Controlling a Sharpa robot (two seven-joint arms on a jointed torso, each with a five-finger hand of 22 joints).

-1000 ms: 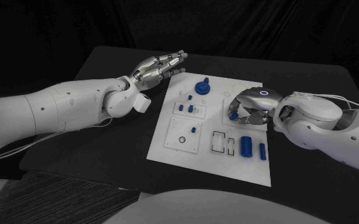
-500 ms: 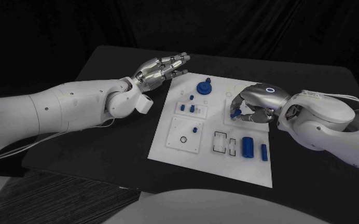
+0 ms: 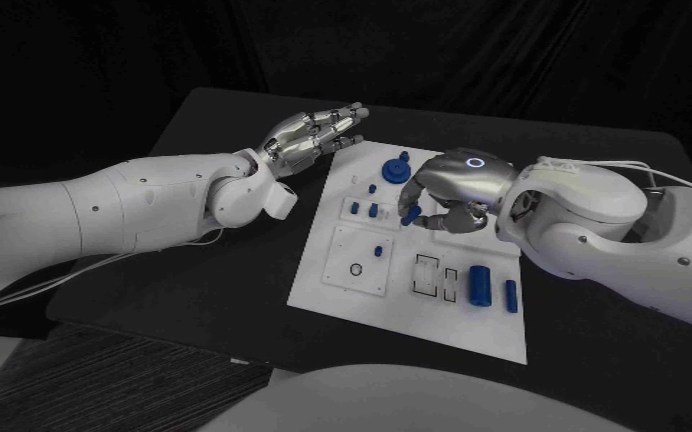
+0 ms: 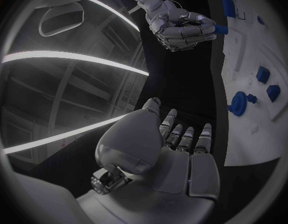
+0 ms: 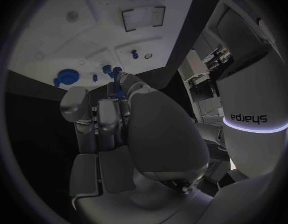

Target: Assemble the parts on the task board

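- Head view: the task board point(image 3: 325, 287) lies mid-table; the right hand point(image 3: 450, 197) hangs over its middle, fingers curled in, with a small blue part point(image 3: 413, 214) pinched at the fingertips, just right of the little blue pegs point(image 3: 371, 209) in the upper-left block; the left hand point(image 3: 310, 137) floats off the board's far-left corner, fingers straight and slightly apart, holding nothing; the round blue knob point(image 3: 392, 169) stands near the far edge, two blue cylinders point(image 3: 479, 282) lie in the near-right corner, and a black ring point(image 3: 355, 271) sits on the near-left square.
- Left wrist view: the left hand's point(image 4: 171, 154) fingers stretch out flat beside the board edge with nothing between them; across the gap the right hand point(image 4: 181, 27) shows balled up, a blue part point(image 4: 220, 29) poking out of its fingertips; the knob point(image 4: 239, 103) sits on the board close by.
- Right wrist view: the right hand point(image 5: 116, 114) is folded tight; a sliver of blue point(image 5: 121, 87) peeks out at the tips, so the grip looks shallow; the board point(image 5: 88, 15) is below.
- My worry: that pinch looks thin, so the part could tilt or pop out on contact; the hand is also still to the right of the pegged block, so it could land off-centre or bump the pegs; the left hand isn't bracing the board, so a hard push might slide it.
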